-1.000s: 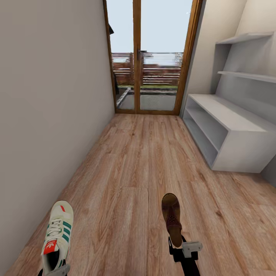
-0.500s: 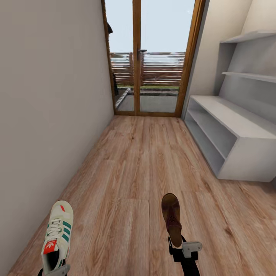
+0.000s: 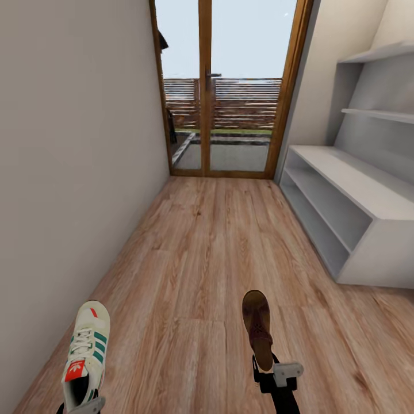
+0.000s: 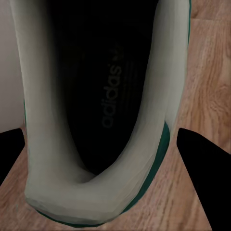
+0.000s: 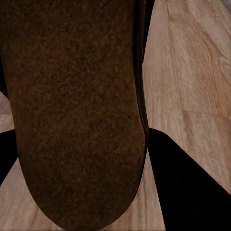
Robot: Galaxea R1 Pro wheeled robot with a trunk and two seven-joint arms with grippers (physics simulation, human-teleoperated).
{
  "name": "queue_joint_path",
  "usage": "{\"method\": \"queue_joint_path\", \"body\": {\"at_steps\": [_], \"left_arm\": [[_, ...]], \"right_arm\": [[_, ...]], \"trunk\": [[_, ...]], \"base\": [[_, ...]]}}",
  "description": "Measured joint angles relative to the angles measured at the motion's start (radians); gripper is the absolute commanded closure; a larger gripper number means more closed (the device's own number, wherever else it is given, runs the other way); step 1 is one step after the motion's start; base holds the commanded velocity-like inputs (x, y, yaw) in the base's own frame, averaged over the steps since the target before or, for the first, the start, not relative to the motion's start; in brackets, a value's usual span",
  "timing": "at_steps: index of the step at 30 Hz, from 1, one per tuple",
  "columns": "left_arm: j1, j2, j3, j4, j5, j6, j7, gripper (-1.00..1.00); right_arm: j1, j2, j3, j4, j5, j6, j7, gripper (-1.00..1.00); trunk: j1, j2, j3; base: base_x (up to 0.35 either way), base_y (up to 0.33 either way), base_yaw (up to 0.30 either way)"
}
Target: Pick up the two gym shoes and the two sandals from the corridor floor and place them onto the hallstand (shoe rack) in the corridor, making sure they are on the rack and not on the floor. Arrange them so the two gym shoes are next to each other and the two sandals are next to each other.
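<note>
- The corridor floor (image 3: 213, 241) is warm brown plank with a visible wood grain, running from the bottom of the head view up to a wood-framed glass door (image 3: 227, 86) at the top centre.
- At the right edge of the head view we see the hallstand (image 3: 368, 195), a low, boxy, pale-grey unit with a flat bench top, two long open shelves under it and a tall back panel carrying ledges.
- A plain matte wall (image 3: 69, 144) takes up the left side of the head view.
- Our left gripper (image 3: 80, 407) sits at the lower left of the head view, closed on the heel of a gym shoe (image 3: 86, 353); in the left wrist view its dark fingers (image 4: 204, 161) flank the shoe's heel (image 4: 103, 125).
- The gym shoe is cream-white with green side stripes, white laces and a red-orange tongue label, toe pointing up the frame, held above the planks.
- Our right gripper (image 3: 270, 371) at the lower centre clamps the rear of a sandal (image 3: 257, 328); the right wrist view shows dark fingers (image 5: 185, 187) on both sides of it.
- The sandal (image 5: 77, 110) is dark brown with a grainy, leathery surface and a rounded end.
</note>
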Motion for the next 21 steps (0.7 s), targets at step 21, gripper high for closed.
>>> {"method": "queue_joint_path", "body": {"at_steps": [21], "left_arm": [[0.000, -0.001, 0.000, 0.002, 0.000, 0.001, 0.000, 1.00]], "right_arm": [[0.000, -0.002, 0.000, 0.000, 0.000, 0.000, -0.002, 1.00]], "trunk": [[0.000, 0.000, 0.000]], "base": [[0.338, 0.000, 0.000]]}}
